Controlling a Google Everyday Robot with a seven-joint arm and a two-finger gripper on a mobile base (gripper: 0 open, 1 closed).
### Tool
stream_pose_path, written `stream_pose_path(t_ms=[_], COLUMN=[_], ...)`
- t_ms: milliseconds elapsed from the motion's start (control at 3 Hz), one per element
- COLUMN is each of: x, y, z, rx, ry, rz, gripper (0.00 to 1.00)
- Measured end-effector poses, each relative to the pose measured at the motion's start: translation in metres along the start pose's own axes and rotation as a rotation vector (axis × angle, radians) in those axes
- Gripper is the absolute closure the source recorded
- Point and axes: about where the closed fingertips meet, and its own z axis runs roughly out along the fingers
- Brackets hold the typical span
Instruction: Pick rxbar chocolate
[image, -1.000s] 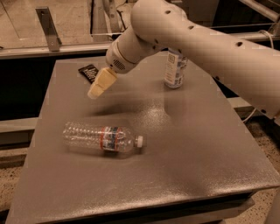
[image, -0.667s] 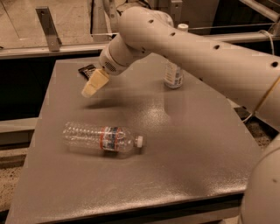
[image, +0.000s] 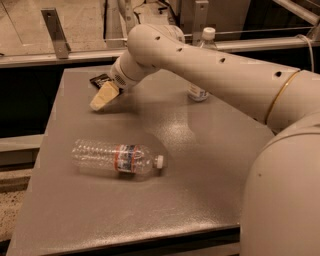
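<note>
At the far corner of the table (image: 200, 150), the gripper (image: 103, 96) is hovering just beside the rxbar chocolate (image: 99, 80), angling down to reach it (spread or pressed together, I cannot tell).

The end effector (image: 102, 98), just over the rxbar chocolate (image: 98, 79), hides the bar's near right part.

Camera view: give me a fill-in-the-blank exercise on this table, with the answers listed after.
1. The rxbar chocolate lies near the table's far ____ corner, as seen in the camera view.
2. The gripper sits just in front of that bar, whose wrapper is ____.
3. The nearer water bottle lies on its ____.
4. The farther water bottle, partly behind the arm, stands ____.

Missing words: left; black; side; upright.
</note>
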Motion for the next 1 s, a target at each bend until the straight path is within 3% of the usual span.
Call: stream_pose_path(t_ms=[333, 1000], x=[0.0014, -0.003], y=[-0.0029, -0.0057], z=[0.0165, 0.0219], rx=[-0.018, -0.032], ry=[-0.019, -0.048], rz=[0.06, 0.094], gripper=[0.17, 0.64])
